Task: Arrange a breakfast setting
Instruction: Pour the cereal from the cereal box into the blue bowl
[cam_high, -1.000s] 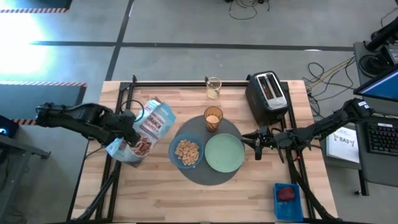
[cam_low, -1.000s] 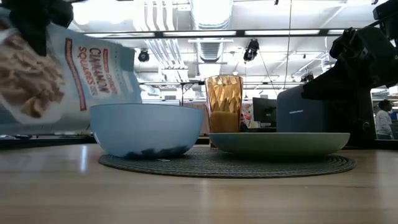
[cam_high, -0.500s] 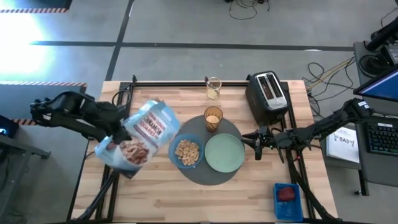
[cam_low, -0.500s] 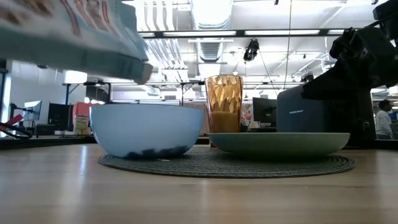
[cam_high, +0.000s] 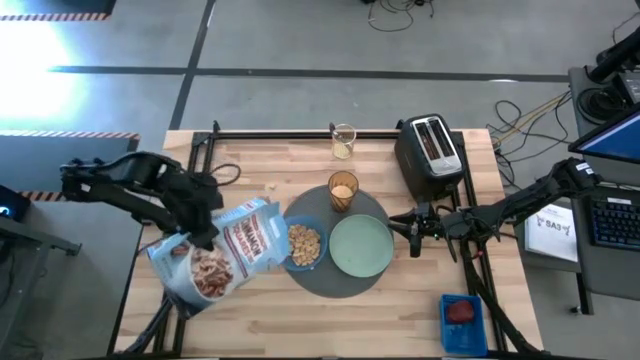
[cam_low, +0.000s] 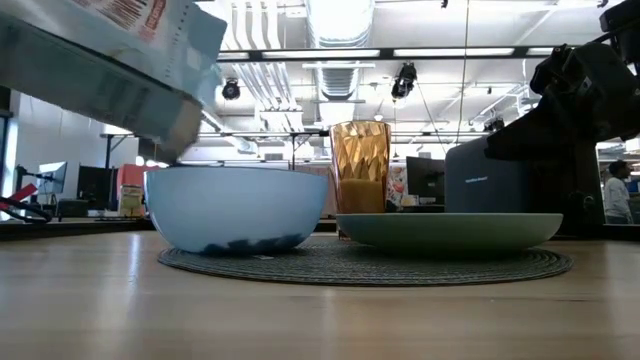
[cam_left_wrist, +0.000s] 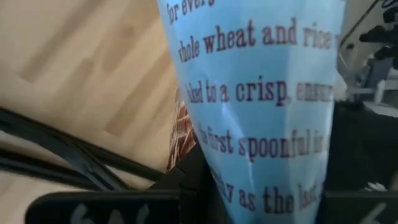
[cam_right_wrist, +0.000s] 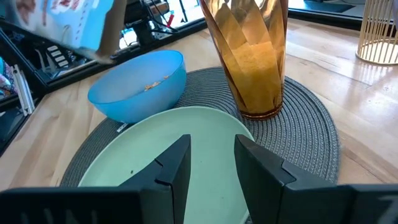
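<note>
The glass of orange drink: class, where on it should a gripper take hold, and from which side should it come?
Probably the upper wall of the glass of orange drink, approached from the table's far edge. It stands upright at the back of the mat and flares upward; the blue bowl and green plate crowd its near side. The right gripper waits open beside the plate.

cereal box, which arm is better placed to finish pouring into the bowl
Left. Its gripper holds the cereal box tilted with its mouth at the blue bowl. The right gripper, jaws open, waits beside the green plate.
</note>
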